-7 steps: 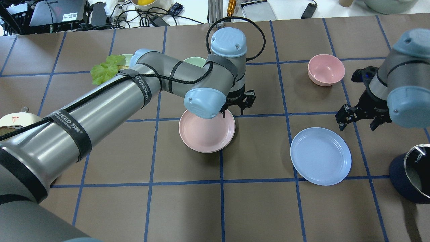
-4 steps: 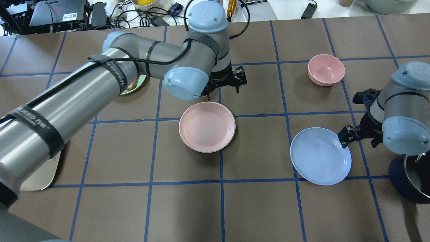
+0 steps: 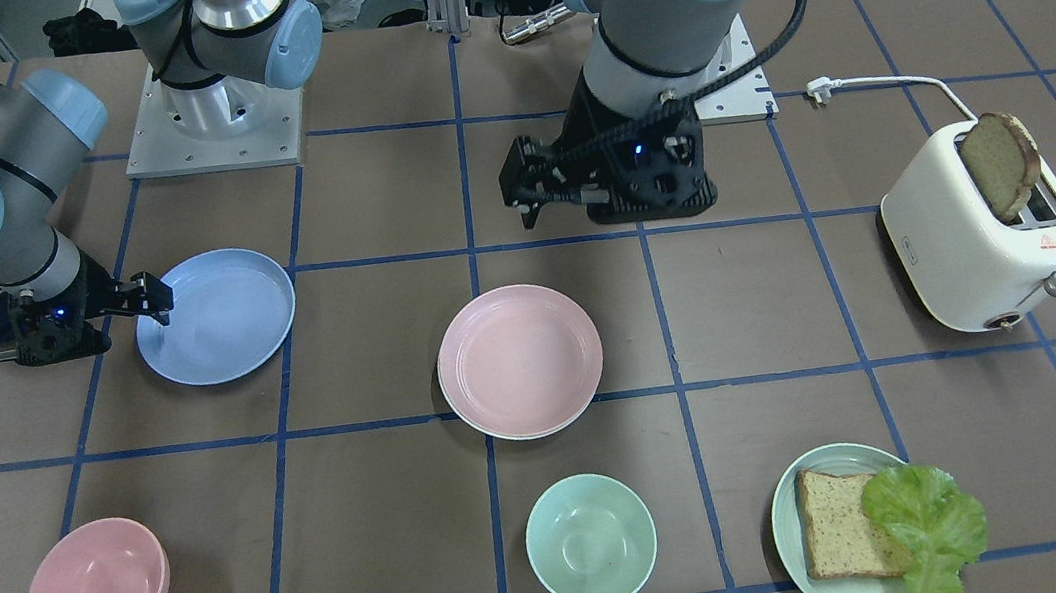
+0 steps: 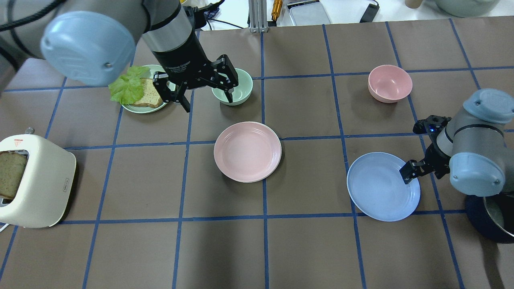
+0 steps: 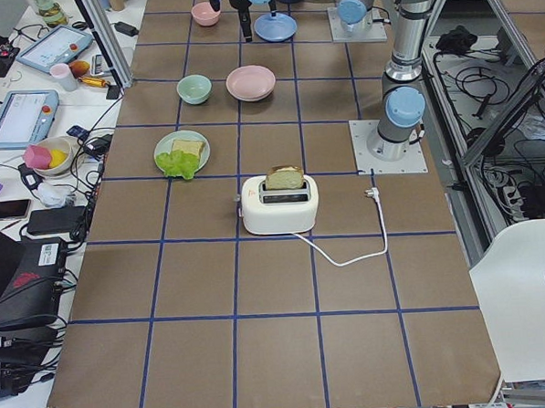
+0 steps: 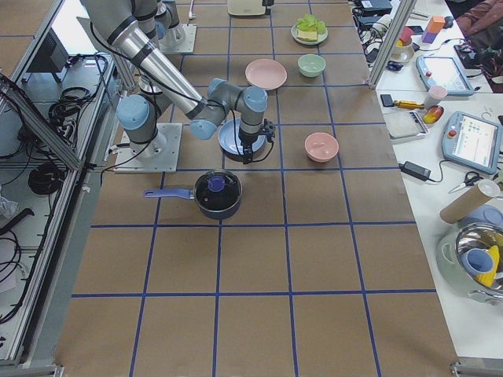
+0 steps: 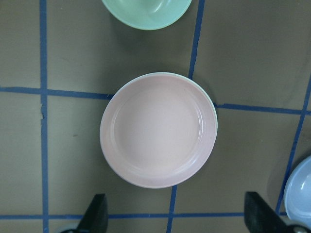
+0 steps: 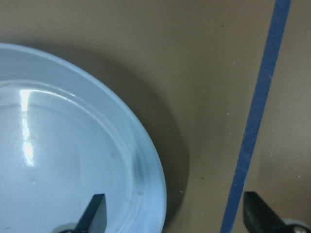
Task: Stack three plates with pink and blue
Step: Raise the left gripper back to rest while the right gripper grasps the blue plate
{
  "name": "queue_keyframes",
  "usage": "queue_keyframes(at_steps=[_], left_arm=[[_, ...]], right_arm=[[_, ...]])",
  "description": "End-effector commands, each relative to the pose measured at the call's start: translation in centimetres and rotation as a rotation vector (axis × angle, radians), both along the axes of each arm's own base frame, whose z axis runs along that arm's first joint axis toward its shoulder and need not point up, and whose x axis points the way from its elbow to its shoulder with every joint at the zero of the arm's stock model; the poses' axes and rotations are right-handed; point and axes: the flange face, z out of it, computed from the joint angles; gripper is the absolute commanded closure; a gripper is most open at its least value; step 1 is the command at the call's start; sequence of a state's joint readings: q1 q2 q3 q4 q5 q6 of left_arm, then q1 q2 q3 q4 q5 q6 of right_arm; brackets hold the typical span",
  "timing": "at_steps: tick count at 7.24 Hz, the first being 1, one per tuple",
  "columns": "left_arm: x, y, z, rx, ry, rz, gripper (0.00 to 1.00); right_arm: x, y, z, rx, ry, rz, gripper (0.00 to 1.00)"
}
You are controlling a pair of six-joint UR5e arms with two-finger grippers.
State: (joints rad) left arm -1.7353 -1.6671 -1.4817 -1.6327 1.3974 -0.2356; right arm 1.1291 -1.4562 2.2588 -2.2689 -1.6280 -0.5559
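The pale pink plate lies mid-table on top of the cream-white plate, of which only a thin rim shows. My left gripper is open and empty, raised high over the far side of this stack; its wrist view looks straight down on the pink plate. The light blue plate lies alone to the right. My right gripper is open and low at the blue plate's right edge, with the rim between its fingers.
A mint bowl and a mint plate with bread and lettuce sit behind the stack. A pink bowl is at the back right. A toaster stands at the left and a dark blue pot at the right edge.
My left gripper has risen from above the pink plate's far side and drawn back up and to the left. My right gripper has come down onto the blue plate's right rim.
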Motion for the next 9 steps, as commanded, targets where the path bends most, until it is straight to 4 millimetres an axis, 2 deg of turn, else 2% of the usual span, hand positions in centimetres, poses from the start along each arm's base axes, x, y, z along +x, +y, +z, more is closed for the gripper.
queue_keyframes(at_steps=[1, 2, 3, 4, 5, 6, 7, 9], left_arm=[[5.3, 1.7, 3.4, -0.05, -0.064, -0.015, 0.0], [6.9, 1.4, 3.8, -0.061, -0.095, 0.01, 0.0], [7.9, 1.0, 4.1, -0.079, -0.108, 0.029, 0.0], [10.5, -0.4, 5.2, -0.147, -0.11, 0.084, 0.0], [11.9, -0.2, 5.6, -0.15, -0.112, 0.109, 0.0], [12.0, -0.2, 5.2, -0.142, -0.111, 0.111, 0.0], [12.0, -0.1, 5.2, -0.142, -0.112, 0.109, 0.0], [12.0, -0.1, 5.3, -0.147, -0.115, 0.109, 0.0]], right_arm=[[0.2, 0.2, -0.4, 0.001, -0.003, -0.041, 0.16], [0.3, 0.4, -0.6, 0.01, -0.005, -0.045, 0.17], [0.2, 0.6, -0.7, 0.018, -0.006, -0.048, 0.28], [0.1, 0.7, -0.8, 0.02, -0.007, -0.053, 0.37], [-0.5, 0.8, -0.8, 0.02, -0.009, -0.07, 0.42], [-1.5, 0.9, -0.8, 0.021, -0.01, -0.094, 0.57], [-1.5, 1.1, -0.9, 0.03, -0.022, -0.101, 0.68], [-1.1, 1.0, -1.1, 0.023, -0.065, -0.133, 0.82]])
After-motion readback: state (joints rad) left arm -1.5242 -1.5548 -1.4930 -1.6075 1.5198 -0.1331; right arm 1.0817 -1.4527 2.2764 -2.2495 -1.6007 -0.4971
